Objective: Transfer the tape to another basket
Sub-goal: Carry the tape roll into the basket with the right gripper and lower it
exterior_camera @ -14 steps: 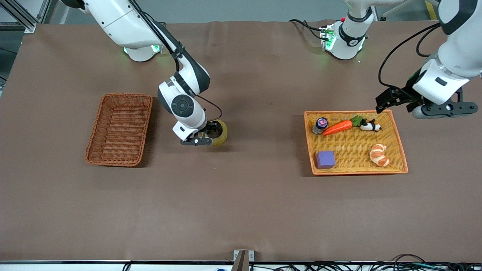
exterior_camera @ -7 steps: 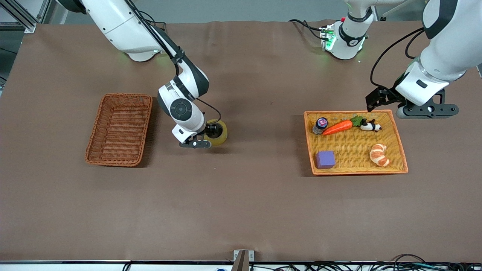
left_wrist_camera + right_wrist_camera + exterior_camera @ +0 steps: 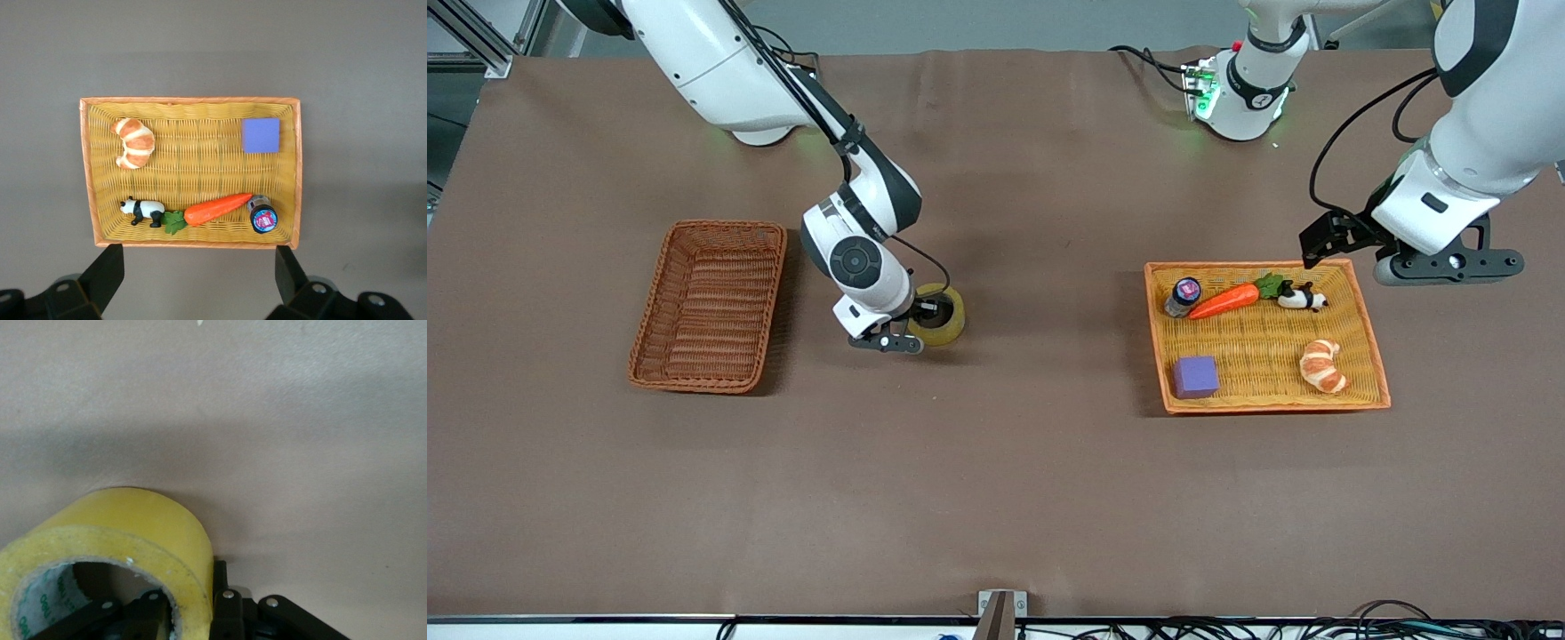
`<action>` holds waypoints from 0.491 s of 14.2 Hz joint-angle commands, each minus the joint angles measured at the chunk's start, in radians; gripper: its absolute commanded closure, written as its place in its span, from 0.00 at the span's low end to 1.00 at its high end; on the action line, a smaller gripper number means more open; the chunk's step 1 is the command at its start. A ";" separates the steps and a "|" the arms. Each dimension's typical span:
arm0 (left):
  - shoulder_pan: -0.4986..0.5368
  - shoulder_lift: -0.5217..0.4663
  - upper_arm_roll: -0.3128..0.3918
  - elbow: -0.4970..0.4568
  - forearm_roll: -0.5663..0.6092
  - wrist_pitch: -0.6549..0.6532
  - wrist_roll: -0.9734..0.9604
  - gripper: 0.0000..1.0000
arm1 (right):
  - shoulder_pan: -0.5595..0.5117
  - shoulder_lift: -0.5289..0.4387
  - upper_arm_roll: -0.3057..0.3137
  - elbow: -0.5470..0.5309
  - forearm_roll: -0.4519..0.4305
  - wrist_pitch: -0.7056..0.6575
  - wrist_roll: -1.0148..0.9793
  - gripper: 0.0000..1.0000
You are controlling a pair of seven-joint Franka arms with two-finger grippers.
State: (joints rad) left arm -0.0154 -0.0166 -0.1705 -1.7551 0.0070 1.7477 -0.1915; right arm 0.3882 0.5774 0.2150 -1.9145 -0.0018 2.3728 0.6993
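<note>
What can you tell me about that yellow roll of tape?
The tape is a yellowish, translucent-looking ring with a wide round hole and a pale inner core bearing green print. It sits between the two baskets, outside both. The right gripper is shut on its wall, one finger in the hole, one outside.

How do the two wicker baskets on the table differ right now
The basket is reddish-brown with tall woven sides and holds nothing; the orange-yellow tray basket is shallow, wider, and holds a carrot, croissant, purple cube, panda toy and small bottle. The first sits toward the right arm's end, the second toward the left arm's. Both are rectangular wicker.
</note>
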 commanded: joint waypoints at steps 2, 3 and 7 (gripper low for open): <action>0.005 0.018 -0.003 0.034 0.024 -0.005 0.010 0.00 | -0.054 -0.160 -0.006 -0.020 -0.009 -0.088 -0.001 1.00; 0.005 0.020 -0.003 0.035 0.024 -0.005 0.011 0.00 | -0.087 -0.207 -0.020 -0.029 -0.009 -0.133 -0.054 0.99; 0.005 0.032 -0.003 0.058 0.022 -0.005 0.003 0.00 | -0.167 -0.379 -0.118 -0.092 -0.009 -0.254 -0.309 0.98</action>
State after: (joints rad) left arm -0.0147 -0.0023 -0.1697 -1.7345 0.0126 1.7487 -0.1915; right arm 0.2477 0.3058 0.1339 -1.9083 -0.0070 2.1247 0.4572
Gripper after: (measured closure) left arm 0.000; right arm 0.784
